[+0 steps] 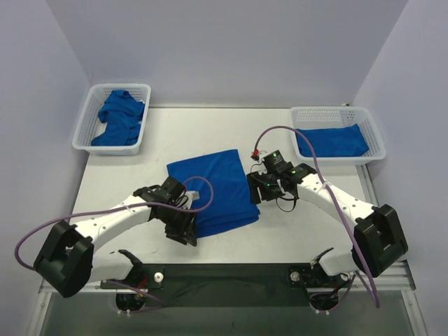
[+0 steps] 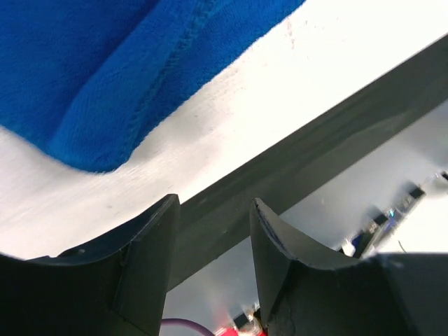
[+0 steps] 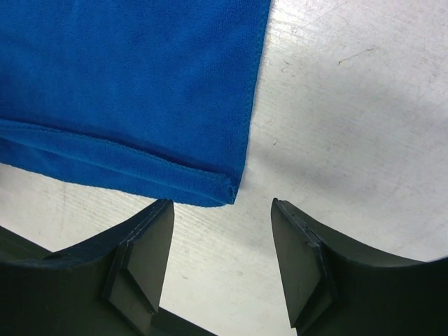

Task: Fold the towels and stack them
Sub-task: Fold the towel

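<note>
From above, I see the folded towel [image 1: 213, 190] flat at centre frame, with my left gripper [image 1: 183, 227] at its lower-left corner and my right gripper [image 1: 260, 187] at its right edge. Crumpled towels [image 1: 119, 117] fill the upper-left basket [image 1: 84, 129], and a flat towel [image 1: 332, 140] lies in the upper-right basket [image 1: 336, 112].

On the left wrist, the fingers [image 2: 150, 238] are spread with nothing between them, and the towel corner is at upper left.

On the right wrist, the fingers [image 3: 143, 238] are apart and empty, with the towel corner just above them.

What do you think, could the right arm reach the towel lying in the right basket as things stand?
Probably yes: the right gripper is open and empty, the right basket is open-topped, and nothing covers the towel inside or stands between them.
</note>
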Motion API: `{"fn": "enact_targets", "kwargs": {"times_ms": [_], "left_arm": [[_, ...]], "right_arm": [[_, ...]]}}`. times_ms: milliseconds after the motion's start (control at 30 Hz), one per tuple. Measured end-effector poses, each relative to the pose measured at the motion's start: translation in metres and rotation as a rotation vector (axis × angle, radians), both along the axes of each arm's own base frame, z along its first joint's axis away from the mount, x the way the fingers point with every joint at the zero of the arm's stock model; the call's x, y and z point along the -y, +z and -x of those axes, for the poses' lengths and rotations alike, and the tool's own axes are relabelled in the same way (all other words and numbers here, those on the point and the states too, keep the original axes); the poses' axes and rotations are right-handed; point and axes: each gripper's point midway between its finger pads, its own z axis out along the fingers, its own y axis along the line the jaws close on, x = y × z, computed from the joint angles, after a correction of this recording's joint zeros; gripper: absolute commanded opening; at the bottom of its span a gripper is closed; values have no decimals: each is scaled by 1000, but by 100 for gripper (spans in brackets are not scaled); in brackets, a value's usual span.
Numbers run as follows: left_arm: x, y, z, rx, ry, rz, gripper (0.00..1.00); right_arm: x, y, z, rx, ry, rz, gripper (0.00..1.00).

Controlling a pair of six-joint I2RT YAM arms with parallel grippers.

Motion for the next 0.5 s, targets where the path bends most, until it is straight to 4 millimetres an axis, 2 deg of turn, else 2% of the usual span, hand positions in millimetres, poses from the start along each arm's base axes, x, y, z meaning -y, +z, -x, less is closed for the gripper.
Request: {"fn": "enact_targets", "kwargs": {"times_ms": [133, 267, 500], "left_arm": [[-3, 16, -17, 100, 77, -23, 65], [-9, 29, -44, 208, 194, -80, 65], [-27, 19, -54, 217, 316, -207, 61]], "right_arm": [[-3, -1, -3, -4, 2, -1, 56], [-6, 1, -7, 0, 3, -9, 56], [-8, 2, -7, -1, -5, -18, 57]]}}
